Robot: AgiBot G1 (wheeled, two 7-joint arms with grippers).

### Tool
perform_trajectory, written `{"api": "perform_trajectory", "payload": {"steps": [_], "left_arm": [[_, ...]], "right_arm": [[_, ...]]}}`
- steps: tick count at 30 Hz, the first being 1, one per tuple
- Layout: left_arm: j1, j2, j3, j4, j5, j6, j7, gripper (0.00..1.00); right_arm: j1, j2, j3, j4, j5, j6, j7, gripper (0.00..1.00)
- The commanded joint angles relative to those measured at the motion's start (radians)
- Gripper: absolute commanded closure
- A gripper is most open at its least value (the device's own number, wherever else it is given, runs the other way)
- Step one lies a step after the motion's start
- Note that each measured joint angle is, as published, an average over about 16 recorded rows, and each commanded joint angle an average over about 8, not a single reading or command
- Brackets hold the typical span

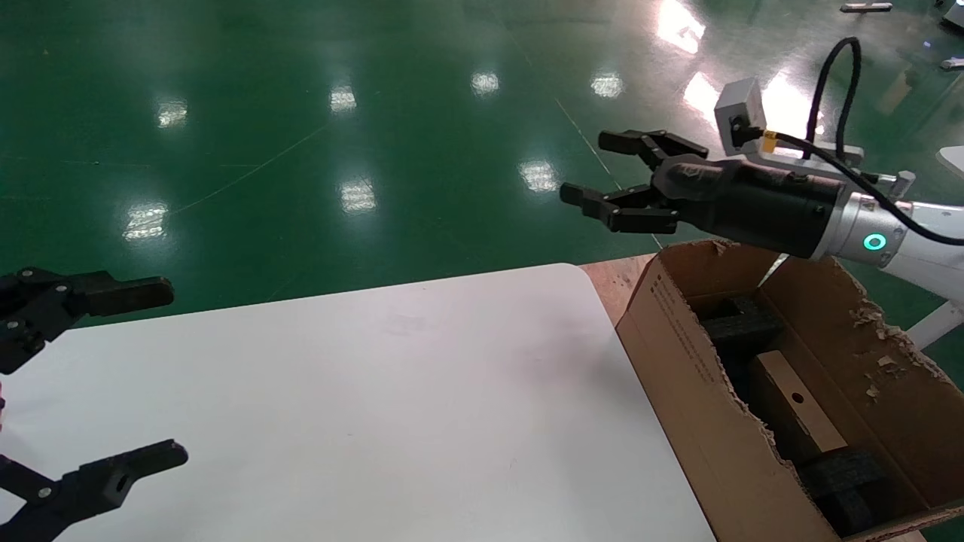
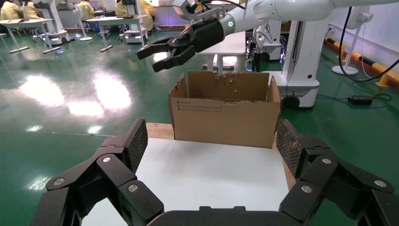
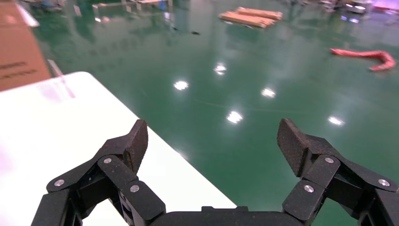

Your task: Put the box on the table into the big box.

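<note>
At the left edge of the head view the left gripper (image 1: 98,376) hovers over the near side of the white table (image 1: 392,391) with its fingers spread wide and nothing between them. Further right, the right gripper (image 1: 625,181) is raised above the green floor (image 1: 301,113) beyond the table's far corner, likewise splayed open and empty. Rightmost, the small brown box (image 1: 798,410) already lies inside the torn corrugated carton (image 1: 700,391), wedged between black foam blocks (image 1: 742,324); it looks stiff, light and rather matte, so gripping it across the narrow sides would likely be safest against slipping.
</note>
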Motion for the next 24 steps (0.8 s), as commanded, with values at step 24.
{"api": "perform_trajectory", "payload": {"steps": [24], "left_arm": [[0.000, 0.000, 0.000, 0.000, 0.000, 0.000, 0.000, 0.00]], "right_arm": [[-0.348, 0.067, 0.289, 0.787, 0.029, 0.046, 0.311, 0.00]]}}
